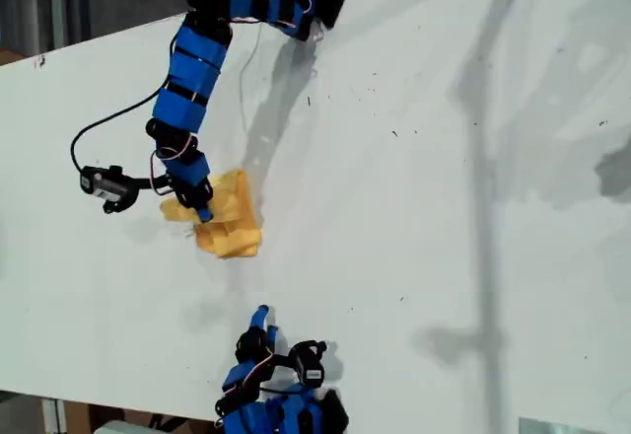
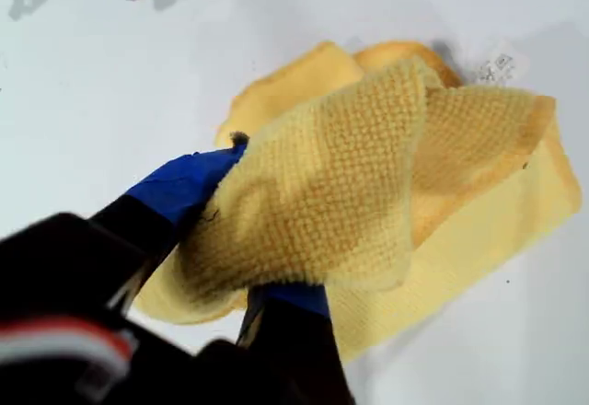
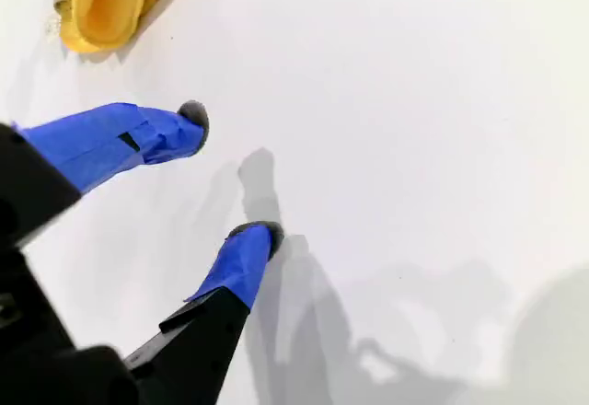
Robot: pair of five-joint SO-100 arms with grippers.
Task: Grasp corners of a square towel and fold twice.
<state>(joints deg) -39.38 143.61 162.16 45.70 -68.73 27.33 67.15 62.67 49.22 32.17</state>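
Note:
The yellow-orange square towel (image 1: 229, 219) lies bunched and folded over itself on the white table (image 1: 414, 207), left of centre in the exterior view. My first gripper (image 1: 200, 207) reaches down from the far arm and is shut on a flap of the towel (image 2: 368, 193), lifting that part above the layers below. A small white tag (image 2: 498, 66) shows at the towel's left edge. My second gripper (image 3: 232, 167) hovers open over bare table near the front edge in the exterior view (image 1: 261, 318), with the towel (image 3: 110, 0) some way off. Which corner is pinched is hidden.
A black cable (image 1: 108, 123) loops from the far arm across the table at the exterior view's left. A small camera module (image 1: 108, 187) sticks out beside the first gripper. Arm shadows cross the table. The table's front edge runs just below the second arm.

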